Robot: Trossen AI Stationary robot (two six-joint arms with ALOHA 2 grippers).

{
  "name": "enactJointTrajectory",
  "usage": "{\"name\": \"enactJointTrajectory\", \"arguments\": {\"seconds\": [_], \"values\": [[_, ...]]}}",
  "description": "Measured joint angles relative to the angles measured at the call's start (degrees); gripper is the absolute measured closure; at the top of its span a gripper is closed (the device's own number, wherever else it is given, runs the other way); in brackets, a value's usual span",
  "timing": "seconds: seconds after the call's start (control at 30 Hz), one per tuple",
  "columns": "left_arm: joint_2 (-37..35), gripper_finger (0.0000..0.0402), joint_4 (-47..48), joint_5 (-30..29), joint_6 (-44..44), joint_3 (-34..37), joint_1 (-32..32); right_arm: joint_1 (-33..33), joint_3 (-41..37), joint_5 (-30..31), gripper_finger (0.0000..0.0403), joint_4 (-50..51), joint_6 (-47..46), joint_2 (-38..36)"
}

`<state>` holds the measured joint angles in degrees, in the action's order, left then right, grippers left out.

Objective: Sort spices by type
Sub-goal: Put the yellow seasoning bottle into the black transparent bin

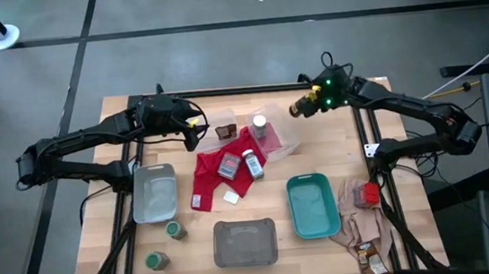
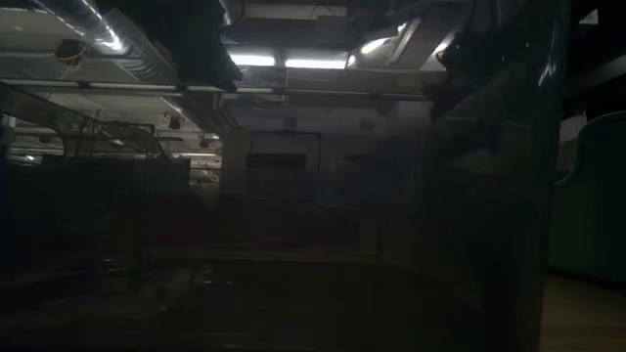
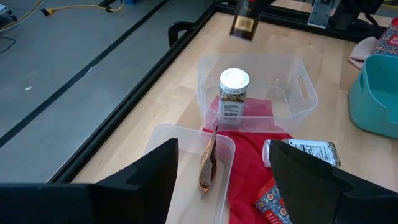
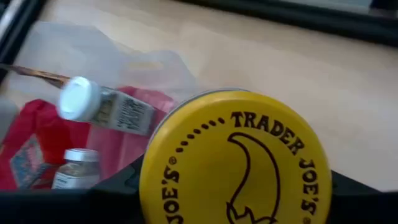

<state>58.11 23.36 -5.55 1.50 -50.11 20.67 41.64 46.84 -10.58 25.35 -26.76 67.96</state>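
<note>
Right wrist view: right gripper (image 4: 233, 186) clamped on round yellow-labelled jar (image 4: 233, 165), aloft near clear plastic tray (image 1: 276, 138); risk of slip, or knocking white-capped clear bottle (image 3: 234, 93) standing inside; left gripper (image 3: 221, 180) spread empty above dark brown packet (image 3: 208, 165).

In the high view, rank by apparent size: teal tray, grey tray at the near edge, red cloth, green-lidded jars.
1. red cloth
2-3. teal tray and grey tray: look alike, not ranked apart
4. green-lidded jars, both alike
</note>
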Motion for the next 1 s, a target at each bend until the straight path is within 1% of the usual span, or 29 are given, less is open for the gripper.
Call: {"name": "enactJointTrajectory", "arguments": {"seconds": [0.1, 0.2, 0.47, 0.6, 0.77, 0.87, 1.0], "values": [[0.0, 0.0167, 0.0, 0.0, 0.0, 0.0, 0.0, -1.8, 4.2, 0.3, 0.0183, 1.7, 1.0, 0.0], [0.0, 0.0167, 0.0, 0.0, 0.0, 0.0, 0.0, -4.9, 8.2, 0.2, 0.0183, 2.9, 1.8, 0.0], [0.0, 0.0167, 0.0, 0.0, 0.0, 0.0, 0.0, -18.1, 15.7, 0.9, 0.0183, 3.0, 3.1, 0.0], [0.0, 0.0167, 0.0, 0.0, 0.0, 0.0, 0.0, -26.3, 16.4, 4.9, 0.0183, 1.9, 3.1, 0.0], [0.0, 0.0167, 0.0, 0.0, 0.0, 0.0, -0.9, -36.5, 16.4, 8.3, 0.0182, -0.4, 3.1, 0.8], [0.0, 0.0167, 0.0, 0.0, 0.0, 0.0, -2.2, -42.4, 16.4, 10.5, 0.0182, -2.4, 3.1, 2.4], [0.0, 0.0167, 0.0, 0.0, 0.0, 0.0, -4.0, -49.4, 16.4, 11.9, 0.0182, -5.9, 3.1, 5.4]]}}
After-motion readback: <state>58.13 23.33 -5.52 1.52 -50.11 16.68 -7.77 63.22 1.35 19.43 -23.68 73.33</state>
